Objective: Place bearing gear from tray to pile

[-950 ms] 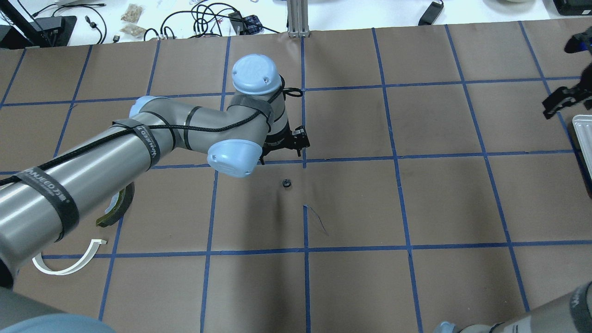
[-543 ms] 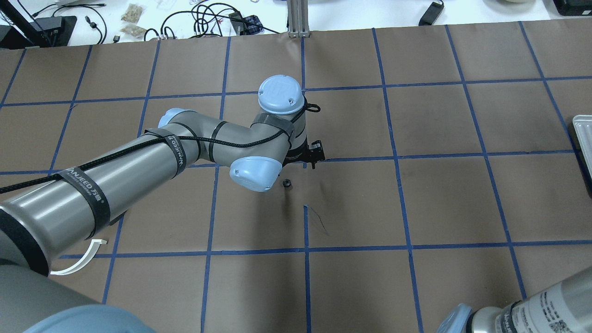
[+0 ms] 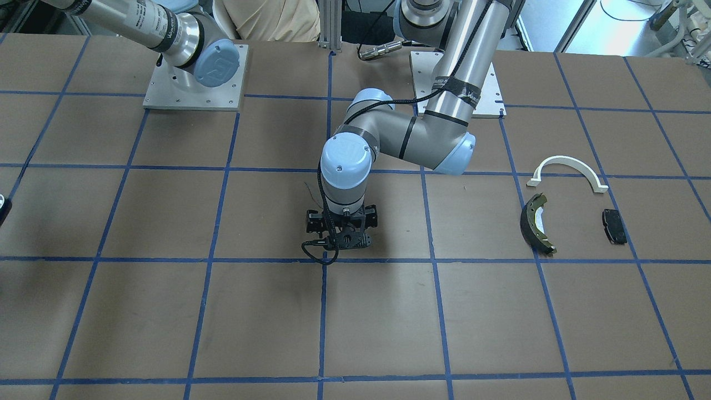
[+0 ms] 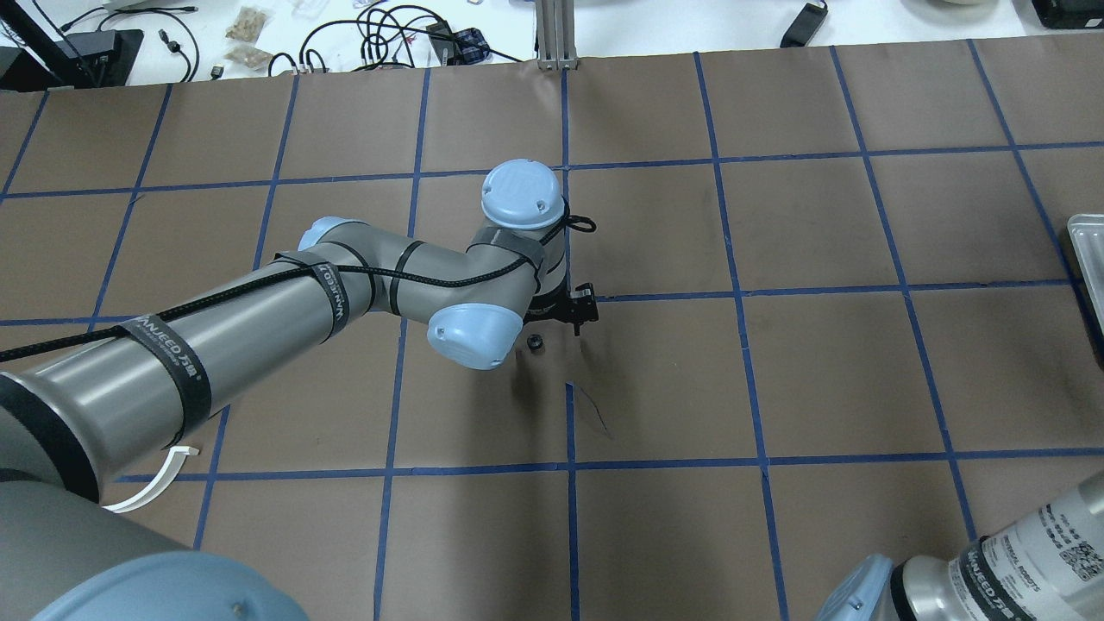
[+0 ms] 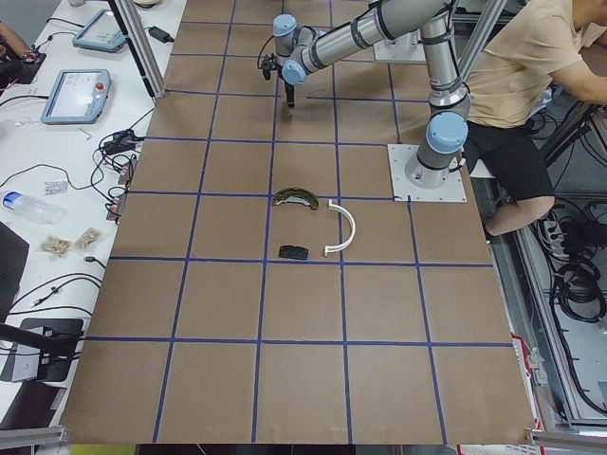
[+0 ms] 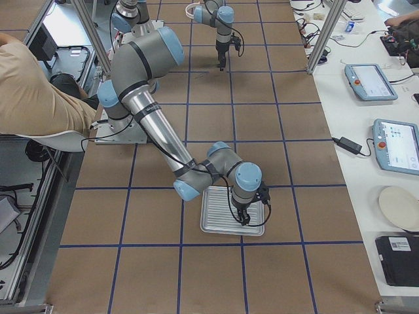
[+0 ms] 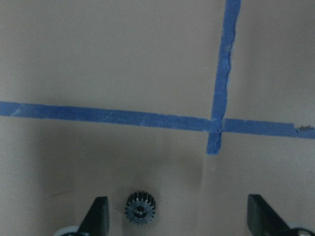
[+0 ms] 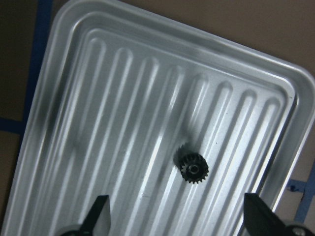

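Observation:
A small black bearing gear [image 4: 536, 342] lies on the brown table near its centre. My left gripper [image 7: 179, 223] is open and hangs just above it. In the left wrist view the gear [image 7: 140, 208] sits between the fingertips, close to the left one [image 7: 100, 216]. My right gripper [image 8: 179, 221] is open and empty above the metal tray [image 8: 123, 113], where a second gear [image 8: 193, 167] lies. The pile is a white half-ring arch [image 3: 566, 165], a dark brake shoe [image 3: 535, 222] and a black pad [image 3: 614, 225], far to my left.
The tray [image 6: 216, 210] lies at my far right, and its edge shows in the overhead view [image 4: 1085, 250]. Blue tape lines grid the table. A person [image 5: 517, 85] sits behind the robot bases. Tablets and cables lie beyond the table's far edge.
My left arm has swung right and toward the gear, bringing its gripper down over it. My right gripper has left the overhead view at the right edge.

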Motion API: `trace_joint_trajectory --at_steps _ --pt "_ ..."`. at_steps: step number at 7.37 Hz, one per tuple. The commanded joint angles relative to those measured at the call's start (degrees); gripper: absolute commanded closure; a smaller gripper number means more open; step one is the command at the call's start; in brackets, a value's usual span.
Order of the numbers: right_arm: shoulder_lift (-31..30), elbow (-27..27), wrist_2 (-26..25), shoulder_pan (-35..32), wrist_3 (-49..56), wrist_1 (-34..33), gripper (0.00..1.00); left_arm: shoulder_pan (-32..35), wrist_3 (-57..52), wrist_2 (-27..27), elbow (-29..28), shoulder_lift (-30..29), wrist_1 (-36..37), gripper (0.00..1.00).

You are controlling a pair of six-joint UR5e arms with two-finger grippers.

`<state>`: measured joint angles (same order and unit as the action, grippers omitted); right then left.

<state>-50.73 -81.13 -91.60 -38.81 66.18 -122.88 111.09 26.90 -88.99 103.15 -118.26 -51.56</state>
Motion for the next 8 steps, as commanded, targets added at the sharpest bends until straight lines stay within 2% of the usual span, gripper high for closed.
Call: trace_joint_trajectory --at_steps 1,2,3,5,8 --pt "1.59 0.79 0.02 0.06 0.62 -0.17 0.22 -0.7 0.0 -0.05 0.3 -0.04 0.32 0.11" --pt "1.86 1.23 0.36 0.06 0.71 -0.25 0.26 -0.7 0.0 -0.05 0.04 -0.04 0.15 0.64" --pt "2.03 1.76 0.37 0.06 0.8 -0.26 0.32 -0.7 0.52 -0.05 -0.31 -0.13 0.15 0.99" --pt "2.73 1.85 0.37 0.06 0.71 -0.34 0.47 -0.7 0.61 -0.05 -0.14 -0.13 0.06 1.0" --pt "2.22 1.94 0.28 -0.29 0.19 -0.26 0.88 -1.22 0.09 -0.05 -1.19 0.31 -0.21 1.0"
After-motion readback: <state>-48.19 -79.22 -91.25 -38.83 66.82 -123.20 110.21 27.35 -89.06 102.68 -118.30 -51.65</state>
